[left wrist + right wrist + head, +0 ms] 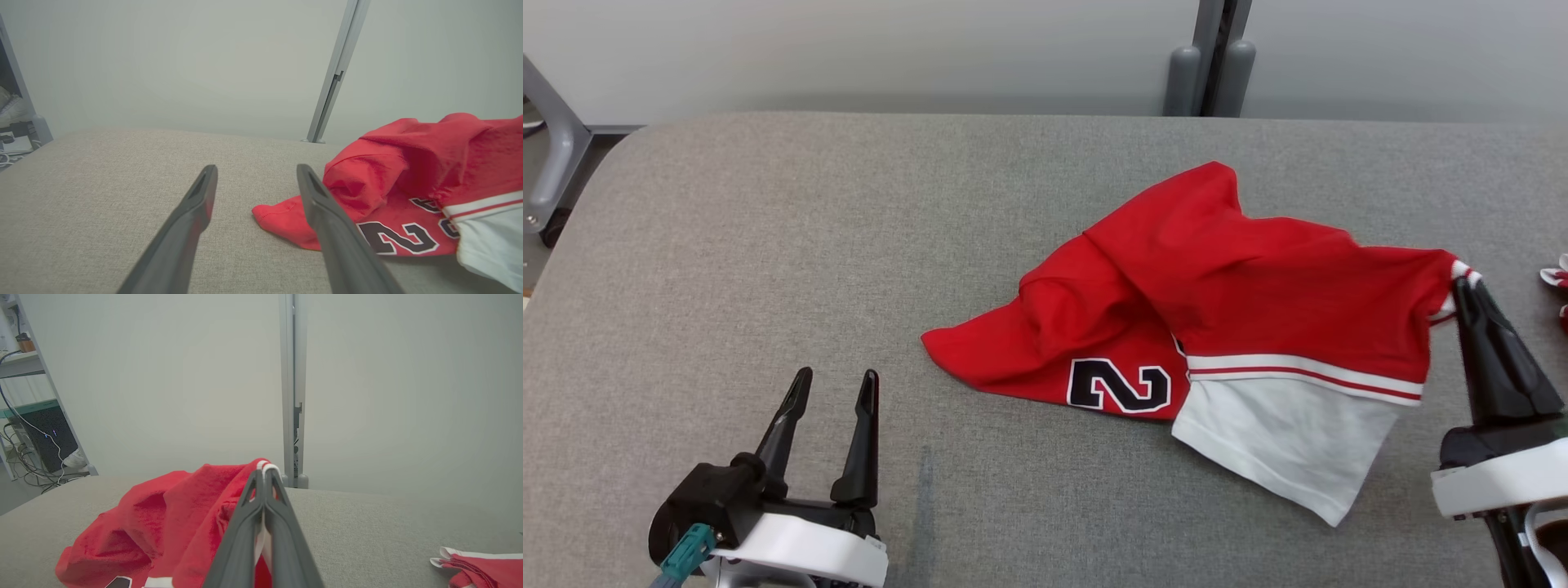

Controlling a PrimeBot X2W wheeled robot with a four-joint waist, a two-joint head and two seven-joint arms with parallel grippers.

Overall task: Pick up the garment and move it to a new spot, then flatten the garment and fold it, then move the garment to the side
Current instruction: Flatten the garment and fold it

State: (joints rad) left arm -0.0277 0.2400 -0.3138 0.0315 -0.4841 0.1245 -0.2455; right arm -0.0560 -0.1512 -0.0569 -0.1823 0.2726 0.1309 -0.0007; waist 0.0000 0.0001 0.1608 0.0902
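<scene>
At the near right of the grey table (768,245), the right gripper (1462,284) is clamped on just the striped trim of the red jersey (1241,286). The bite is thin and will likely slip under a quick lift. The jersey lies crumpled right of centre. The left gripper (838,374) sits low at front left, fingers spread, empty, pointing away. Farther right, a second red garment (1556,282) could snag.

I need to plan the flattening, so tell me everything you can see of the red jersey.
The red jersey looks like soft knit, with a white panel, red-and-white striped trim and a black, white-edged 2. It lies crumpled and folded over itself on the grey table, right of centre. The right fingers, shut, pinch its striped edge at the right.
</scene>
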